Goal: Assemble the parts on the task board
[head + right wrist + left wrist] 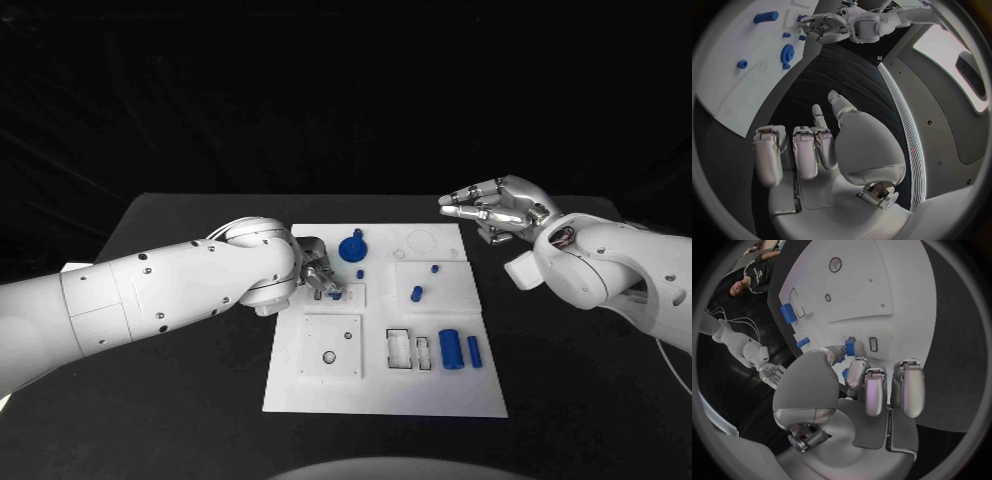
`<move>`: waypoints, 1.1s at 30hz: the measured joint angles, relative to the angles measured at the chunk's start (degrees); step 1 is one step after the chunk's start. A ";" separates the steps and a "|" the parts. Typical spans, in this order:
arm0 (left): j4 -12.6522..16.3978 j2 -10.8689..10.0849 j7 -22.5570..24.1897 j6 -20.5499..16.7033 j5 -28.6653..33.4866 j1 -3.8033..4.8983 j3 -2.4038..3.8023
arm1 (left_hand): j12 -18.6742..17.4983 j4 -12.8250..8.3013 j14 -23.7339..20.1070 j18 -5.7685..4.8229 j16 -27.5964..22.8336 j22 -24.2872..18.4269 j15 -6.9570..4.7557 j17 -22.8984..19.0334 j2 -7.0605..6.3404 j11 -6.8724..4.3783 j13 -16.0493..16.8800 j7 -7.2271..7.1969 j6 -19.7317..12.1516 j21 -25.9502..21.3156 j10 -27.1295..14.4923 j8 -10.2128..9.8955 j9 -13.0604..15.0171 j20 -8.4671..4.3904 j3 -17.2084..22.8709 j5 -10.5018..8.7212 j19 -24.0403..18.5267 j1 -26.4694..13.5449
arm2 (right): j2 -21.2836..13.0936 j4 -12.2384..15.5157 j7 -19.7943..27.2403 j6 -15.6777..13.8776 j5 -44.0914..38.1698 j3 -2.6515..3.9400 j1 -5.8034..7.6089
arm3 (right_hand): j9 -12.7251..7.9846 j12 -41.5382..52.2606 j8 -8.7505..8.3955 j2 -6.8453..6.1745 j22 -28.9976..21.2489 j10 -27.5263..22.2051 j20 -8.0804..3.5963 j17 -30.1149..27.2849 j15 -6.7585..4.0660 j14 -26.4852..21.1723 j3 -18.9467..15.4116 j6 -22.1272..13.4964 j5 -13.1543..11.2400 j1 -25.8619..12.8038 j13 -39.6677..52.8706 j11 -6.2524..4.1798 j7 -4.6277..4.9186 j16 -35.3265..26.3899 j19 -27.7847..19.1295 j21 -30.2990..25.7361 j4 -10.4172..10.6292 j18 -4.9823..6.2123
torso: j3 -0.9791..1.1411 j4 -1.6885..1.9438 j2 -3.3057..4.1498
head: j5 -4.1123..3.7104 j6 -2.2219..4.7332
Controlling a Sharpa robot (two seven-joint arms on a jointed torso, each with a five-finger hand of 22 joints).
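- Pinching a small blue part (849, 347) between thumb and finger, the left hand (315, 272) holds it over the left side of the task board (387, 392).
- Right hand (498, 209): hovers past the board's far right corner, fingers curled, holding nothing.
- Blue gear part (353, 246): stands near the board's far edge.
- Two blue cylinders (460, 349): lie side by side at the board's right.
- No writing can be read.

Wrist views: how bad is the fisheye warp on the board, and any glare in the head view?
Left wrist view: task board edges bow strongly, left hand looms large. Right wrist view: the board curves along the rim, right hand central. Head view: board edges straight, its white surface bright against the black table, blue parts readable.
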 measured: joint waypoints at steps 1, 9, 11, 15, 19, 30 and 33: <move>-0.12 0.03 -0.02 0.15 -0.04 0.00 0.00 | 0.00 -0.20 0.00 0.00 0.00 0.00 0.00 0.00 0.00 0.00 0.00 0.00 0.00 0.00 0.00 0.00 0.01 0.00 0.20 0.00 0.00 0.00 | 0.00 0.00 0.05 0.06 0.06 0.00 0.00 | 0.00 0.00 0.00 0.00 0.00 0.00 0.00 0.00 0.00 0.00 0.00 0.00 0.00 0.00 0.00 0.00 0.00 0.00 0.00 0.00 0.00 0.00 | 0.01 0.01 -0.01 | 0.00 -0.05; -0.53 0.29 -0.10 1.29 -0.23 0.04 0.03 | 0.00 -0.23 0.00 0.00 0.00 0.00 0.00 -0.01 0.07 0.00 0.00 -0.08 0.30 0.00 0.00 0.00 -0.10 0.00 0.23 0.00 0.00 0.07 | 0.03 0.02 0.31 0.43 0.43 0.00 0.00 | -0.05 0.00 0.00 0.00 0.00 0.00 0.00 0.00 0.00 0.00 0.00 0.00 0.00 0.00 -0.01 0.00 0.00 0.00 0.00 0.00 0.00 0.00 | 0.02 -0.01 -0.01 | 0.09 -0.35; -0.53 0.30 -0.11 1.47 -0.26 0.05 0.04 | 0.00 -0.23 0.00 0.01 0.00 0.00 0.00 -0.01 0.07 0.00 0.00 -0.07 0.30 0.00 0.00 0.00 -0.11 0.00 0.23 0.00 0.00 0.07 | 0.04 0.01 0.36 0.47 0.48 0.00 0.00 | -0.05 0.00 0.00 0.00 -0.01 0.00 0.00 -0.01 0.00 0.00 0.00 0.00 0.00 0.00 -0.01 0.00 0.00 0.00 0.00 0.00 0.00 0.00 | 0.02 -0.01 -0.01 | 0.10 -0.36; -0.52 0.29 -0.12 1.78 -0.34 0.07 0.06 | 0.00 -0.23 0.00 0.00 0.00 -0.01 0.00 -0.01 0.08 -0.18 0.06 -0.07 0.31 0.00 0.18 -0.01 -0.12 0.00 0.23 -0.01 0.00 0.08 | 0.05 -0.08 0.44 0.52 0.57 0.00 0.00 | -0.05 0.00 0.00 0.00 -0.01 0.00 0.00 -0.01 0.00 0.00 0.00 0.00 0.00 0.00 -0.01 0.00 0.00 0.00 0.00 0.00 0.00 0.00 | 0.01 -0.01 -0.01 | 0.14 -0.40; -0.51 0.30 -0.12 1.95 -0.40 0.07 0.07 | 0.00 -0.23 0.00 0.00 0.00 -0.01 0.00 -0.01 0.08 -0.19 0.09 0.00 0.38 0.00 0.19 -0.02 -0.16 0.00 0.23 -0.07 0.00 0.08 | 0.10 -0.14 0.50 0.52 0.63 0.00 -0.01 | -0.05 0.00 0.00 0.00 -0.01 0.00 0.00 -0.01 0.00 0.00 0.00 0.00 0.00 0.00 -0.01 0.00 0.00 0.00 0.00 0.00 0.00 0.00 | 0.01 0.02 -0.01 | 0.22 -0.44; -0.91 0.62 -0.13 2.09 -0.43 0.12 0.09 | 0.00 -2.38 0.00 0.00 0.00 -0.01 0.00 -0.02 -0.69 -0.51 0.22 -0.32 1.10 0.21 0.52 -0.46 -0.25 0.00 0.27 0.23 0.00 -1.47 | 0.23 -0.23 0.57 0.51 0.67 0.00 -0.01 | -0.04 0.00 0.00 0.00 -0.02 0.00 0.00 -0.01 0.00 0.00 0.00 0.00 0.23 0.00 -0.02 0.00 0.00 0.00 0.00 0.00 0.00 0.00 | 0.01 0.02 -0.01 | 0.46 -0.52; -1.12 0.84 -0.15 2.11 -0.52 0.16 0.10 | 0.00 -4.00 -0.13 0.00 0.00 -0.01 -0.12 -0.02 -0.92 -0.51 0.22 -0.47 1.35 0.21 0.52 -0.84 -0.46 -0.09 0.62 0.23 0.09 -2.31 | 0.26 -0.26 0.58 0.49 0.67 0.00 -0.01 | -0.04 0.00 0.00 0.00 -0.02 0.00 0.00 -0.02 0.00 0.00 0.00 0.00 0.23 0.00 -0.02 0.00 0.00 0.00 0.00 0.00 0.00 0.00 | 0.02 -0.01 -0.01 | 0.45 -0.58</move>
